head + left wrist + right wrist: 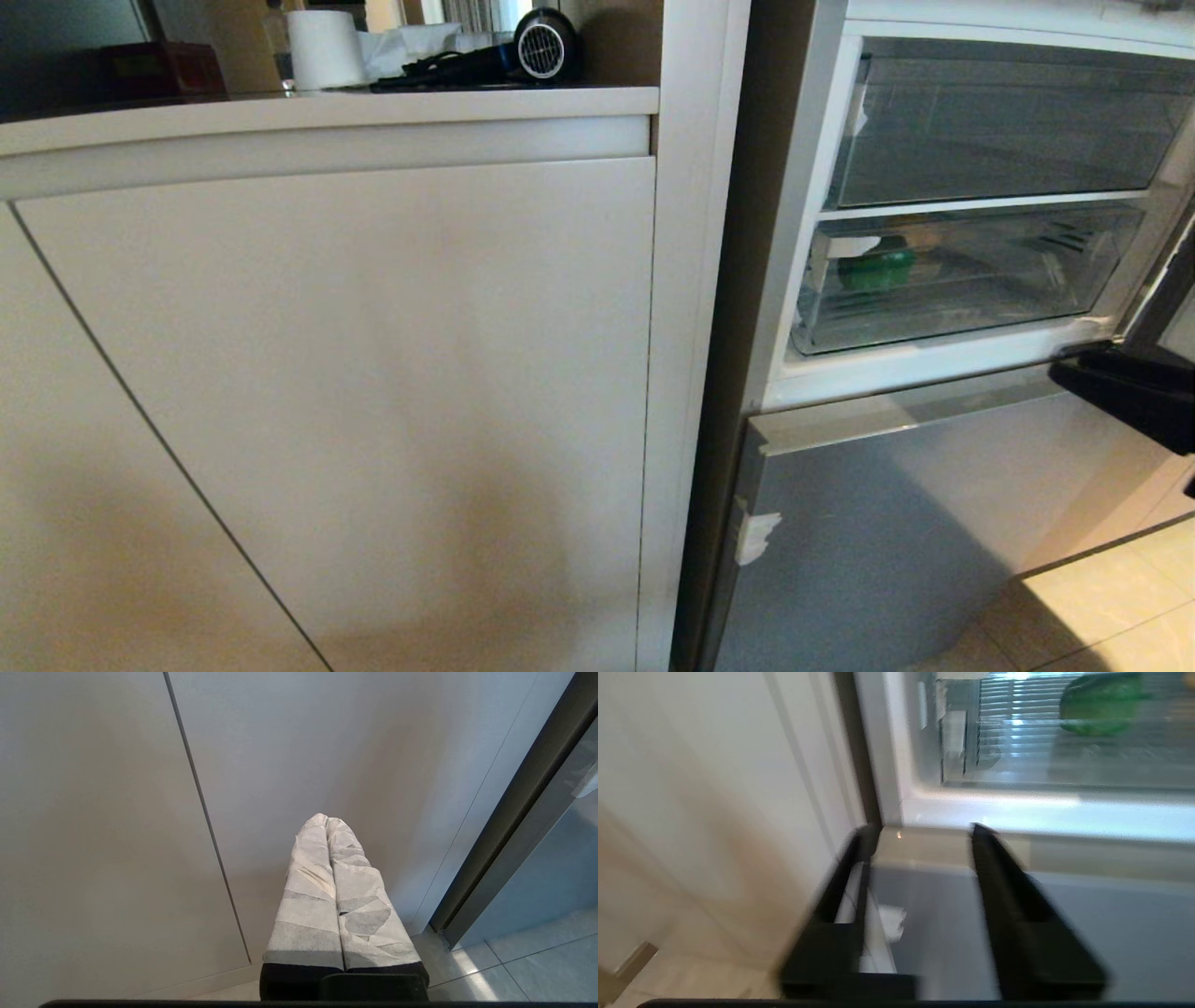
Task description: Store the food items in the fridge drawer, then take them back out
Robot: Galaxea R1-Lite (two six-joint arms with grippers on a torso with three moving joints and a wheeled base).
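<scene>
your right pincer (920,858) hangs open and empty at the frame's right edge, before the fridge drawer (934,485). the green bell pepper (875,269) lies in the clear bin above. your left pincer (327,823) is closed, empty.

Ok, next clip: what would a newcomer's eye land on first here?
Probably the green pepper glowing inside the clear bin of the open fridge, at the head view's right. Then the right claw, fingers apart, pointing at the blue-grey drawer front just below. A hair dryer lies on the counter top left.
</scene>
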